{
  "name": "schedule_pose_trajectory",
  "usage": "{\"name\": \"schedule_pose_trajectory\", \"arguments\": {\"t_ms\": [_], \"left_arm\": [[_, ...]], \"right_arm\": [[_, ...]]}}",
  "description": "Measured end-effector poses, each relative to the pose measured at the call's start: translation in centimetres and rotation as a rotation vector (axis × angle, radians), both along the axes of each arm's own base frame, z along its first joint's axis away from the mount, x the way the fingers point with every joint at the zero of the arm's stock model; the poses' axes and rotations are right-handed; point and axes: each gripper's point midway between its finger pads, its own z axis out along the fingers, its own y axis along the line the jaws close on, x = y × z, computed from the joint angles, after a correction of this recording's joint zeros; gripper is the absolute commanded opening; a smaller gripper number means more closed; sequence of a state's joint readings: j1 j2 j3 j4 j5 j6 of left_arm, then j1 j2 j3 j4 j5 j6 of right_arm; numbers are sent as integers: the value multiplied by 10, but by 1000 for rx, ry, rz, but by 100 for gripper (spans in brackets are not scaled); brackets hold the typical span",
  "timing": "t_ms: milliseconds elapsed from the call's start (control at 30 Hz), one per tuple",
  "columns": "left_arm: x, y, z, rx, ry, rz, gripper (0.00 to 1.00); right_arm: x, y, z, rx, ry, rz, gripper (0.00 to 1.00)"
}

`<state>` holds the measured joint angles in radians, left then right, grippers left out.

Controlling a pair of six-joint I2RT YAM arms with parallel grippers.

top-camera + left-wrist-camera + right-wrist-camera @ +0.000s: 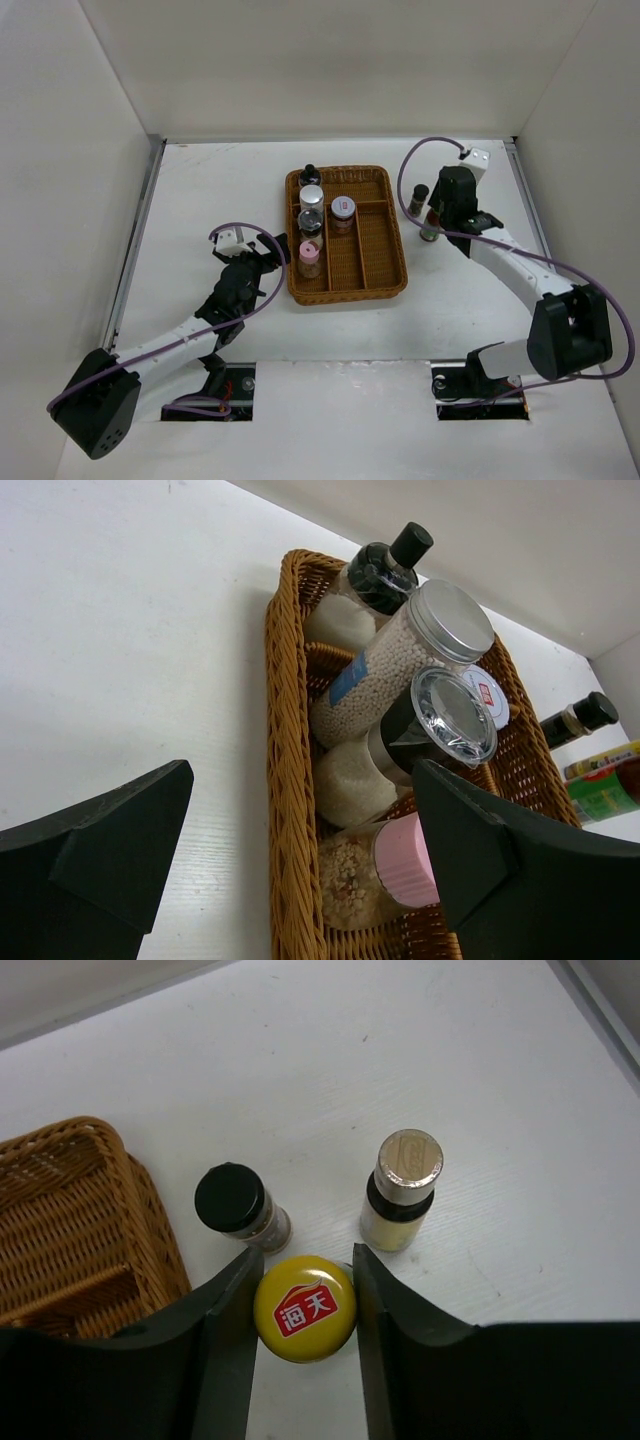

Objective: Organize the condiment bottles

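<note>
We log: right claw [305, 1260] pinching yellow-cap bottle [304, 1312], at tray's [347, 294] 3 o'clock | left claw [300, 776] spread wide, at tray's 8 o'clock

Left arm: based at the near-left corner, stretched low toward the counter's middle; claw [266, 260] with fingers spread wide apart. Right arm: based at the near-right corner (elbow bent near the right edge), reaching toward the far-right corner; claw [306, 1260] tilted steeply forward, fingers pressed against the yellow-capped bottle [305, 1310].
</note>
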<state>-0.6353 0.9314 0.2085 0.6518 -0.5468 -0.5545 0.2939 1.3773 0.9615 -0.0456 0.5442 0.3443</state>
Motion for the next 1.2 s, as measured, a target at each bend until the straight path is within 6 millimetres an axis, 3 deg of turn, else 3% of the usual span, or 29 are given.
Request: {"name": "schedule_pose_trajectory", "arguments": {"t_ms": [133,300,400,500,600,733,833,1000,1200], "left_arm": [[0,0,0,0,0,-1,93],[0,0,0,0,1,-1,93],[0,0,0,0,0,-1,93],[0,0,0,0,0,0,93],[1,1,0,-1,-1,2,93],[1,2,0,-1,-1,5,93],[1,2,0,-1,-1,6,93],[1,2,0,-1,-1,6,93],[1,2,0,-1,-1,6,93]], "right_arm": [[-1,-1,0,-2,-3,-10,29],[-15,4,8,-25,0,3,27],[-32,14,35,-45,-47,39,26],[-51,32,78,-47,-148,96,25],[-65,61,119,-31,-234,179,25],[-75,106,144,9,-287,300,23],[-75,141,141,27,-288,387,23],[-63,195,111,8,-218,498,23],[-47,234,66,-20,-138,556,23]]}}
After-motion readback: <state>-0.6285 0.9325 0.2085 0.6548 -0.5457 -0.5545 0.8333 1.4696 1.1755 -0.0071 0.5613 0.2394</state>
